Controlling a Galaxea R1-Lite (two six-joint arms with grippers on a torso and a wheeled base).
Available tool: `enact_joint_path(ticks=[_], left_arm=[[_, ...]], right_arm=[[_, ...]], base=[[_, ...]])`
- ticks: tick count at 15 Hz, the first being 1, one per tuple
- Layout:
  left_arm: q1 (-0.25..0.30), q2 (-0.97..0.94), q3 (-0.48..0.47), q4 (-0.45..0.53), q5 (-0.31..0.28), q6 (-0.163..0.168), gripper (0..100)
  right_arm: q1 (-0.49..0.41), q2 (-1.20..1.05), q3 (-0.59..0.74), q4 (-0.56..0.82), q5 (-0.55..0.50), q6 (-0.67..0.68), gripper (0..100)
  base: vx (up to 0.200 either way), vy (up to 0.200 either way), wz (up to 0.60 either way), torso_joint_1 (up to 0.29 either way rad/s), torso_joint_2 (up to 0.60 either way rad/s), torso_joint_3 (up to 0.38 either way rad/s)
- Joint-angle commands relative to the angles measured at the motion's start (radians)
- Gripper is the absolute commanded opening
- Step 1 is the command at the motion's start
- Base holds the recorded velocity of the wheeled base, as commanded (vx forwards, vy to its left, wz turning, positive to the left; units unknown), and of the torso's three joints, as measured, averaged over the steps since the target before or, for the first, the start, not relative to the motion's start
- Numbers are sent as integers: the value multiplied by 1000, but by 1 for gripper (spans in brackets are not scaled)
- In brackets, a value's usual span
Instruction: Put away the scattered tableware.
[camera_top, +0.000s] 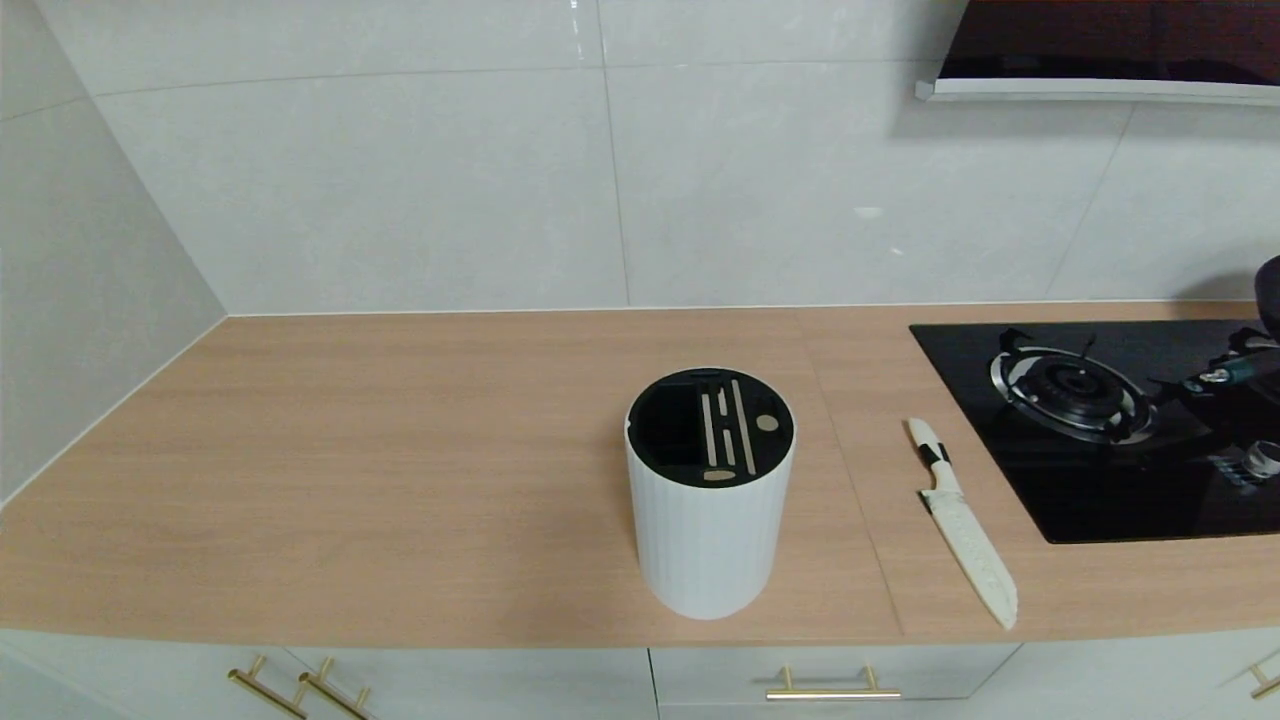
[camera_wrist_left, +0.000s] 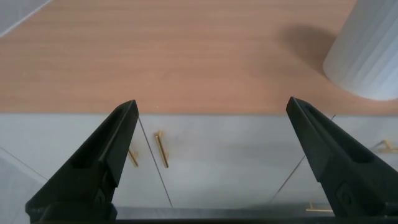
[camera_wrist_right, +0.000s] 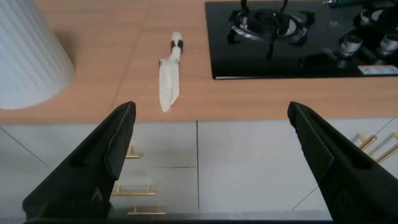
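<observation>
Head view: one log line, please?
white knife flat on wooden counter | white ribbed cylinder holder upright | left gripper open | right gripper open

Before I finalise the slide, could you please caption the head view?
A white knife lies on the wooden counter between the white slotted holder and the black gas hob.

Left gripper (camera_wrist_left: 211, 102) is wide open, dark jaws spread far apart with nothing between them. Right gripper (camera_wrist_right: 211, 106) is the same deal, splayed and empty. Both point forward and only slightly down.
</observation>
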Motion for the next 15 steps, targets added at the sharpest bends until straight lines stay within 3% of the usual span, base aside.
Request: enact_joint_path(ticks=[1, 7, 15], left_arm=[[0, 0, 0, -1, 0, 0, 100], [0, 0, 0, 1, 0, 0, 100], [0, 0, 0, -1, 0, 0, 100]], right_arm=[[0, 2, 0, 0, 0, -1, 100], [0, 2, 0, 0, 0, -1, 100], [0, 2, 0, 1, 1, -7, 100]], base=[[0, 0, 0, 188, -393, -207], [0, 0, 0, 185, -364, -187], [0, 0, 0, 10, -19, -10]])
